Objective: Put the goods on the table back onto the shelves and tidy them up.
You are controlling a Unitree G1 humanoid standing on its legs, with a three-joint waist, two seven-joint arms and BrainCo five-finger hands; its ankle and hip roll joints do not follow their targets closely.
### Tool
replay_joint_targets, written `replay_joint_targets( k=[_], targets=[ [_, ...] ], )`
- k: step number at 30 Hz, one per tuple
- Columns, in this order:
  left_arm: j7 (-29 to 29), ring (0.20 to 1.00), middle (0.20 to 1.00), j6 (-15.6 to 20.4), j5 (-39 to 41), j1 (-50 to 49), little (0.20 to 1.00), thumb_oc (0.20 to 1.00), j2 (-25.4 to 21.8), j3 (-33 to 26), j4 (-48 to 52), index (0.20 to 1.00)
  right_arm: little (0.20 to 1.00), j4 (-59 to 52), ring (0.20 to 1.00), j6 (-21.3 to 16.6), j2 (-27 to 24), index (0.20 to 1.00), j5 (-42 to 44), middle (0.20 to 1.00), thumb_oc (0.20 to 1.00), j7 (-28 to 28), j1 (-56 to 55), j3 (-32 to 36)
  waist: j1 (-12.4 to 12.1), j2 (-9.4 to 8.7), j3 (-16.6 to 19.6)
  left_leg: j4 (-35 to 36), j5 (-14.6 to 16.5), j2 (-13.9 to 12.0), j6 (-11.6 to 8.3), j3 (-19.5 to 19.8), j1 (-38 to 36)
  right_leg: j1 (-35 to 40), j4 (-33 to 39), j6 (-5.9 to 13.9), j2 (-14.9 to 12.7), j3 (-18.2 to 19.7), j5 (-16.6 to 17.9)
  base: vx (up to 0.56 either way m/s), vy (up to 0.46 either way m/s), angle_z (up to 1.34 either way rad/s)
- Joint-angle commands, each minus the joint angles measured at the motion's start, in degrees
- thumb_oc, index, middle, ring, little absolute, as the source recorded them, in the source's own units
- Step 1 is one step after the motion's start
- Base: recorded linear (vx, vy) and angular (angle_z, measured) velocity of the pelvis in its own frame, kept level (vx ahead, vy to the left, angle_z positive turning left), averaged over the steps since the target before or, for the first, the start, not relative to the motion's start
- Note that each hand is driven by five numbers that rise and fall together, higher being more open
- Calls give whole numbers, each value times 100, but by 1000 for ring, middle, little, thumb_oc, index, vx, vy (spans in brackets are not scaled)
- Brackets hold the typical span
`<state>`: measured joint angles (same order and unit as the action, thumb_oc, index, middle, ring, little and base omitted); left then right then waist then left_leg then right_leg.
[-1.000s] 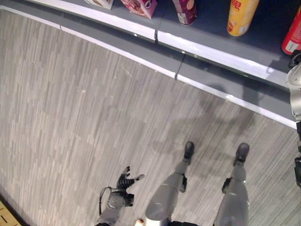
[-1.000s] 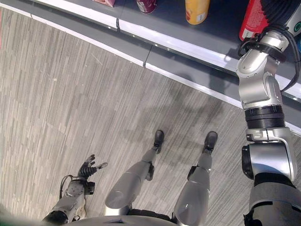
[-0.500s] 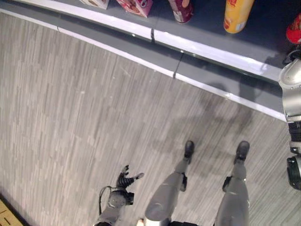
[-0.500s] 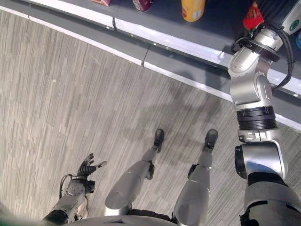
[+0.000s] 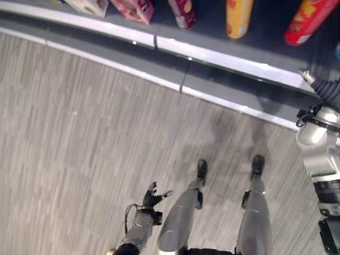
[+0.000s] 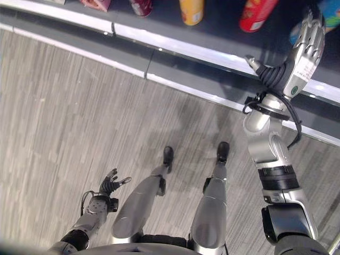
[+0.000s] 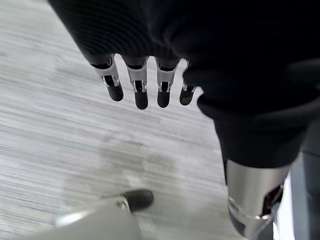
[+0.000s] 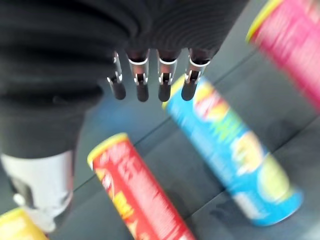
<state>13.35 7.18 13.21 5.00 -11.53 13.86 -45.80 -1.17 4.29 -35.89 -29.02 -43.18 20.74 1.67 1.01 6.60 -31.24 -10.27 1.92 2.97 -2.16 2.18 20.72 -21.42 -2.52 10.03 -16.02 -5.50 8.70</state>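
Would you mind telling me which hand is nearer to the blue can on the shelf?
The right hand: it hovers open right beside the blue can. The left hand hangs open low over the floor, far from the shelf.

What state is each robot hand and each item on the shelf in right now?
Left robot hand: open, low by the floor, holding nothing.
Right robot hand: open, raised over the shelf, holding nothing.
Red can: on the shelf, free of the hand.
Yellow can: on the shelf.
Maroon can: on the shelf.
Pink box: on the shelf.
Blue can: on the shelf beyond the right fingers.
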Motion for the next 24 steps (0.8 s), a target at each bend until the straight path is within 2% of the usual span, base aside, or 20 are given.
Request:
replay_joint_targets(
  k=[1, 4, 6, 7, 8, 9, 10, 12, 13, 14, 15, 16, 17, 18, 19, 20, 21, 22, 23, 24],
  targets=[
    [21, 1000, 1000, -89, -62, -435, 1000, 1000, -354, -246, -185, 1000, 1000, -593, 1000, -681, -34, 1000, 676, 1000, 1000, 776, -398, 170, 112, -376, 146, -657, 674, -432, -310, 100, -10, 444, -474, 285, -297, 257, -834, 42, 65, -13],
    [-138, 1000, 1000, -194, -288, -456, 1000, 1000, -530, -449, -329, 1000, 1000, -333, 1000, -1016, 158, 1000, 1749, 1000, 1000, 1724, -1143, 113, 275, -693, 417, -446, 672, -482, -275, -101, -447, 598, -427, 353, -289, 299, -628, 75, 104, -28],
    [-288, 1000, 1000, -220, -297, -409, 1000, 1000, -746, -675, -442, 1000, 1000, -176, 1000, -1193, 255, 1000, 2465, 1000, 1000, 2405, -1525, 64, 413, -924, 551, -186, 628, -569, -244, -385, -765, 544, -400, 403, -267, 227, -281, 15, 113, -67],
    [-391, 1000, 1000, -227, -277, -352, 1000, 1000, -817, -768, -435, 1000, 1000, -111, 1000, -1279, 270, 1000, 2824, 1000, 1000, 2716, -1744, 100, 439, -945, 618, -57, 591, -722, -216, -582, -952, 605, -515, 354, -231, -84, -417, -47, 76, -143],
    [-435, 1000, 1000, -233, -291, -368, 1000, 1000, -843, -808, -434, 1000, 1000, -53, 1000, -1307, 268, 1000, 2903, 1000, 1000, 2830, -1836, 131, 455, -945, 694, 23, 546, -806, -216, -669, -1018, 654, -624, 322, -235, -221, -508, -97, -7, -195],
    [-450, 1000, 1000, -244, -269, -397, 1000, 1000, -864, -930, -473, 1000, 1000, 8, 1000, -1310, 261, 1000, 3031, 1000, 1000, 2996, -2005, 215, 441, -918, 851, 140, 442, -1015, -202, -877, -1096, 834, -923, 226, -297, -437, -653, -102, -52, -158],
    [-467, 1000, 1000, -248, -295, -433, 1000, 1000, -870, -972, -481, 1000, 1000, 25, 1000, -1310, 216, 1000, 3045, 1000, 1000, 3054, -2068, 279, 413, -892, 937, 187, 387, -1114, -206, -991, -1120, 949, -1035, 186, -370, -498, -680, -114, -98, -150],
    [-518, 1000, 1000, -244, -330, -510, 1000, 1000, -869, -1038, -482, 1000, 1000, 91, 1000, -1244, 99, 1000, 3054, 1000, 1000, 3177, -2181, 423, 349, -900, 1104, 260, 306, -1282, -252, -1204, -1154, 1123, -1138, 184, -559, -572, -559, -68, -95, -93],
    [-518, 1000, 1000, -244, -330, -512, 1000, 1000, -869, -1035, -481, 1000, 1000, 87, 1000, -1242, 99, 1000, 3054, 1000, 1000, 3178, -2186, 426, 339, -901, 1105, 263, 307, -1283, -252, -1214, -1160, 1120, -1139, 184, -558, -561, -559, -64, -218, -121],
    [-583, 1000, 1000, -245, -334, -584, 1000, 1000, -864, -1081, -522, 1000, 1000, 148, 1000, -1214, 17, 1000, 3115, 1000, 1000, 3229, -2256, 581, 284, -954, 1253, 262, 243, -1428, -339, -1430, -1161, 1345, -993, 286, -804, -771, -188, -44, -184, -124],
    [-583, 1000, 1000, -245, -334, -585, 1000, 1000, -864, -1079, -522, 1000, 1000, 146, 1000, -1214, 17, 1000, 3115, 1000, 1000, 3230, -2259, 582, 280, -953, 1251, 262, 245, -1428, -338, -1432, -1167, 1354, -983, 288, -802, -771, -182, -83, -404, -101],
    [-611, 1000, 1000, -249, -310, -598, 1000, 1000, -855, -1145, -562, 1000, 1000, 169, 1000, -1170, -21, 1000, 3156, 1000, 1000, 3268, -2291, 691, 260, -1017, 1366, 277, 191, -1576, -447, -1643, -1197, 1507, -708, 389, -896, -954, 20, -38, -433, -60],
    [-652, 1000, 1000, -250, -294, -620, 1000, 1000, -858, -1238, -632, 1000, 1000, 174, 1000, -1136, -48, 1000, 3153, 1000, 1000, 3259, -2262, 803, 205, -1101, 1495, 303, 103, -1741, -604, -1905, -1282, 1695, -302, 478, -807, -1298, -102, 22, -552, -75],
    [-652, 1000, 1000, -264, -287, -630, 1000, 1000, -846, -1274, -681, 1000, 1000, 152, 1000, -1154, -59, 1000, 3210, 1000, 1000, 3255, -2261, 862, 197, -1100, 1569, 321, 133, -1877, -722, -1920, -1357, 1746, -254, 497, -673, -1309, -285, 22, -463, -117],
    [-688, 1000, 1000, -272, -296, -655, 1000, 1000, -842, -1319, -717, 1000, 1000, 104, 1000, -1150, -89, 1000, 3252, 1000, 1000, 3301, -2297, 944, 203, -1128, 1615, 340, -48, -1992, -747, -2032, -1341, 1694, -224, 475, -586, -1334, -397, 22, -251, -128],
    [-688, 1000, 1000, -271, -296, -656, 1000, 1000, -841, -1317, -717, 1000, 1000, 100, 1000, -1147, -89, 1000, 3252, 1000, 1000, 3303, -2302, 948, 195, -1126, 1622, 348, -54, -1995, -751, -2038, -1341, 1684, -228, 473, -582, -1327, -399, -1, -254, -102],
    [-702, 1000, 1000, -247, -263, -645, 1000, 1000, -807, -1337, -766, 1000, 1000, 19, 1000, -1204, -171, 1000, 3260, 1000, 1000, 3276, -2342, 1062, 210, -1089, 1662, 395, -129, -2146, -830, -2068, -1393, 1722, -199, 426, -409, -1272, -779, 70, -246, -73],
    [-736, 1000, 1000, -246, -272, -672, 1000, 1000, -762, -1329, -772, 1000, 1000, -61, 1000, -1209, -184, 1000, 3338, 1000, 1000, 3290, -2378, 1183, 245, -1065, 1671, 434, -207, -2273, -886, -2082, -1478, 1757, -180, 364, -248, -1231, -982, 118, -514, -40],
    [-759, 1000, 1000, -261, -226, -706, 1000, 1000, -712, -1353, -729, 1000, 1000, -165, 1000, -1257, -257, 1000, 3332, 1000, 1000, 3225, -2447, 1360, 316, -984, 1684, 444, -485, -2555, -997, -2102, -1583, 1809, -199, 191, 95, -1144, -1252, 119, -527, -34],
    [-768, 1000, 1000, -249, -203, -721, 1000, 1000, -675, -1354, -703, 1000, 1000, -269, 1000, -1324, -349, 1000, 3316, 1000, 1000, 3177, -2483, 1482, 379, -945, 1689, 390, -734, -2725, -1053, -2136, -1653, 1860, -184, 93, 306, -1130, -1380, 112, -490, -19]
  ],
)
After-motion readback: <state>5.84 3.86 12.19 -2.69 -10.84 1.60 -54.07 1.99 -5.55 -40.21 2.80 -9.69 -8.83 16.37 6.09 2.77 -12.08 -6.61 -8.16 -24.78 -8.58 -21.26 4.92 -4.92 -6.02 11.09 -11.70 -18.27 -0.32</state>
